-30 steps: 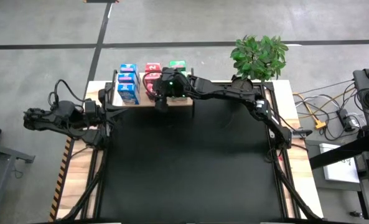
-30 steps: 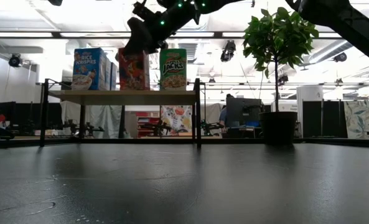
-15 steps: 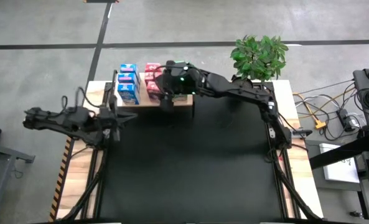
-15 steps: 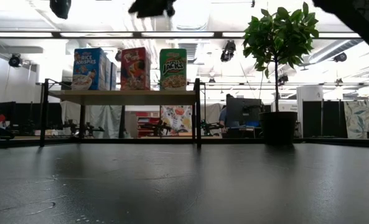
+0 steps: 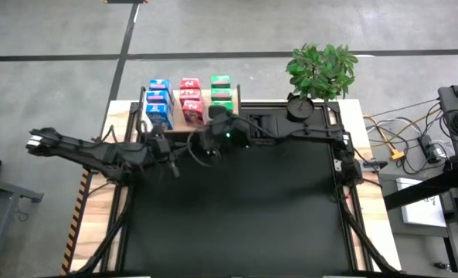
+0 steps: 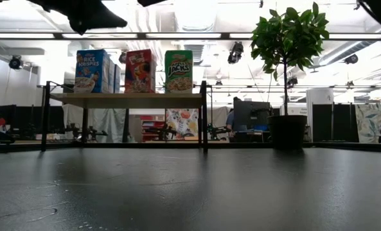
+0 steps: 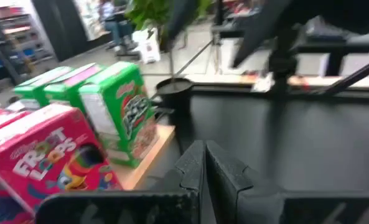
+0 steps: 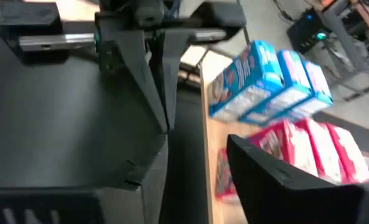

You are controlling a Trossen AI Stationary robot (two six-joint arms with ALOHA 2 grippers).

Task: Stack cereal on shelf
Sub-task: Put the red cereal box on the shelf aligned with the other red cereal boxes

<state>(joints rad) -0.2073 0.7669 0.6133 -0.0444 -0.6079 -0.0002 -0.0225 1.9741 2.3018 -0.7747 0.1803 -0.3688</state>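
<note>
The cereal boxes stand upright in three rows on the pale shelf [image 5: 184, 127] at the table's far left: blue [image 5: 158, 104], red [image 5: 191, 99] and green [image 5: 222, 91]. In the low view the front boxes [image 6: 139, 70] rest on their bases on the shelf top [image 6: 126, 99]. My right gripper [image 5: 200, 147] hovers open over the black mat just in front of the shelf, pointing toward the table's left, with nothing between its fingers [image 8: 150, 180]. My left gripper [image 5: 172, 162] is shut and empty, close by and facing it [image 7: 204, 168].
A potted plant [image 5: 321, 69] stands at the far right corner. The black mat [image 5: 236, 216] covers the table. The shelf's dark posts [image 6: 203, 115] stand at its ends. Cables and equipment [image 5: 425, 147] lie beyond the right edge.
My right gripper has drawn back from above the boxes toward the table's near edge and now hangs in front of the shelf. My left gripper has swung toward the table's right, coming close to the right gripper. The boxes have stayed in place.
</note>
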